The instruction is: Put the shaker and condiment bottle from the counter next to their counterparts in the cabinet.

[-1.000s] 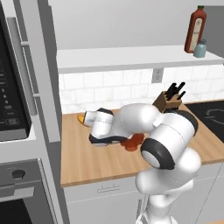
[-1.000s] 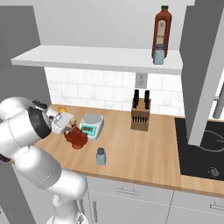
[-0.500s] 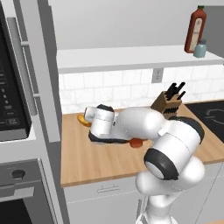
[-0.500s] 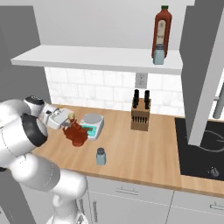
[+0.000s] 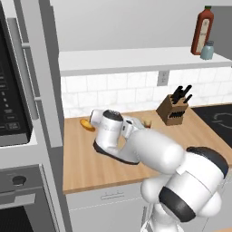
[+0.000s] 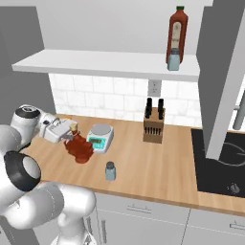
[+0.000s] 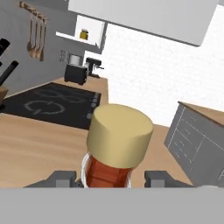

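In the left base view the arm [image 5: 136, 147] hides the gripper and most of the condiment bottle; only a small tan piece shows beside the arm. In the hand view the bottle [image 7: 116, 151] is cut off below its stopper, and the fingers [image 7: 65, 179] are cut off too, so contact is unclear.
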### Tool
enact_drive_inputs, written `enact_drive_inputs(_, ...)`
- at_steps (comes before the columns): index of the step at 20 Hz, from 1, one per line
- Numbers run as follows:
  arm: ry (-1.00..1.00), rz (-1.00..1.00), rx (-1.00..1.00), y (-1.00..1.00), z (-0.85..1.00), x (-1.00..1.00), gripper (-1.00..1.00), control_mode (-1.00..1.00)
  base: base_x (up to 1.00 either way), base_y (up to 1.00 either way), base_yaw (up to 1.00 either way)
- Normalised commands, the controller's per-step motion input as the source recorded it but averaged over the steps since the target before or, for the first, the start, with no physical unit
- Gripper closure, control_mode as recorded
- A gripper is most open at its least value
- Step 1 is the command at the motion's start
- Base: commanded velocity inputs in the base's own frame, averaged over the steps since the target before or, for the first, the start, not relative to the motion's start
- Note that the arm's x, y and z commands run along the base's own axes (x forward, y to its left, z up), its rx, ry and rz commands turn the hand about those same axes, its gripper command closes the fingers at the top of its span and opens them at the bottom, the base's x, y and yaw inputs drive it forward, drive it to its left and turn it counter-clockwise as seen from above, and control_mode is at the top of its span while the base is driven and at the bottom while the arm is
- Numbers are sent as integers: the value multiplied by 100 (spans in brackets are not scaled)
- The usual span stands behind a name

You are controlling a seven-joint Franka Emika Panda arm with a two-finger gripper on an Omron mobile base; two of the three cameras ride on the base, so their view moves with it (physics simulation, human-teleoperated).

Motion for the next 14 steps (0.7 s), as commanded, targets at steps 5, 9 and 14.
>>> enact_drive_inputs(5, 0, 3, 0, -27, 66, -20, 100, -100, 0, 0, 0)
enact_drive_inputs(9, 0, 3, 0, -30, 71, -15, 100, -100, 0, 0, 0)
enact_drive_inputs(14, 0, 5, 0, -35, 71, -3, 100, -100, 0, 0, 0)
